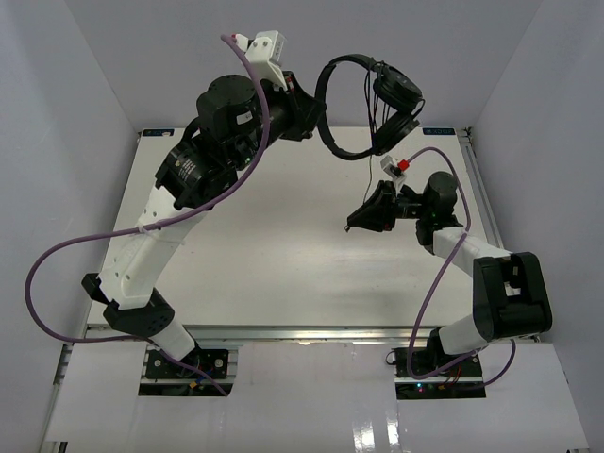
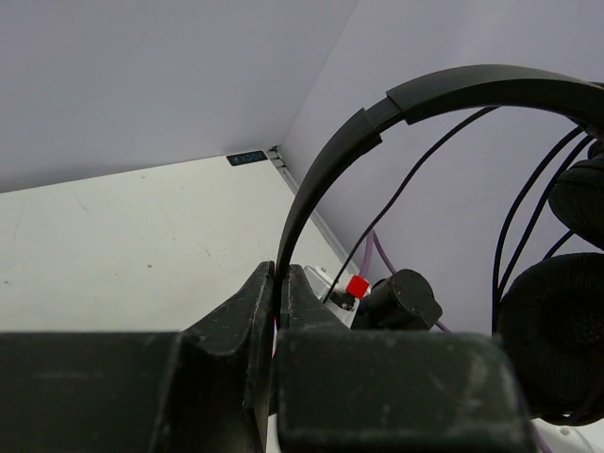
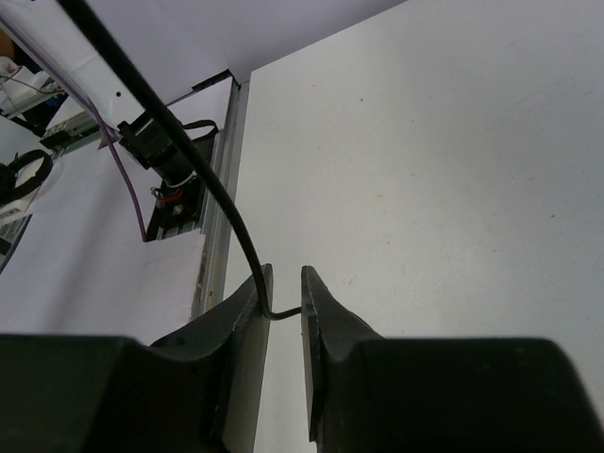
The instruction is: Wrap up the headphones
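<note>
Two round earcups (image 1: 396,91) dangle; headphones (image 2: 472,83) black, thin-banded; cord (image 3: 151,107) trailing.

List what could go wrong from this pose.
1. The left gripper holds the headphones aloft by the thin headband alone. The earcups hang free, so they could swing or twist out of the pinch.
2. The right gripper's jaws stand slightly apart around the cord. It may slide out once winding pulls on it.
</note>
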### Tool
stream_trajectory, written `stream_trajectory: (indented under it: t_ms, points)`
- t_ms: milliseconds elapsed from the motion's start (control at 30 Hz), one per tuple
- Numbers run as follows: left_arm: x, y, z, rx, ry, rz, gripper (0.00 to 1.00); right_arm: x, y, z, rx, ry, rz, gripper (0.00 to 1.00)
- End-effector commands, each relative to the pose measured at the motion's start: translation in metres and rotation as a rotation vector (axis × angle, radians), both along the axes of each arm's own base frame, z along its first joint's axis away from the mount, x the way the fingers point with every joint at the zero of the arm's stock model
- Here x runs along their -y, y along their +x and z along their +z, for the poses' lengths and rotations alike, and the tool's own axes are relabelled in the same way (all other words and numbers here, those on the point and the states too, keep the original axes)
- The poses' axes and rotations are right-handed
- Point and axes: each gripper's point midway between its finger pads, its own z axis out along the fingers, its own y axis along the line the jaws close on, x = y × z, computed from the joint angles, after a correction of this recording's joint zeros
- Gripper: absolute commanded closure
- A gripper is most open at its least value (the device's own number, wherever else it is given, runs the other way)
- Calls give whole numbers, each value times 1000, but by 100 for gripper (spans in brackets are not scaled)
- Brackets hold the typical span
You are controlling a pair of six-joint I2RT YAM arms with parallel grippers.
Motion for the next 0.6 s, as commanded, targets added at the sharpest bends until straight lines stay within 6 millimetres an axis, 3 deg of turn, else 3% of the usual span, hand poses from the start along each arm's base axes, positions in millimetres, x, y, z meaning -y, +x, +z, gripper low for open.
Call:
stream_trajectory:
  t_ms: [0,167,267,333,400,567]
  points:
    - [-25,-7,37,62,-109,80,100,1,-10,5,60,10,44,80]
    - [-32,3,37,81,-104,142,100,4,-25,3,63,7,63,85]
    - [-32,15,26,72,-78,180,100,6,-30,0,102,-13,55,89]
    - [-33,29,11,51,-45,218,100,6,-31,1,199,-78,9,90]
    - [-35,44,-11,20,-9,246,100,13,-43,-24,227,-241,-24,91]
    - [-57,84,-56,-60,13,284,100,29,-65,-14,379,-370,-90,92]
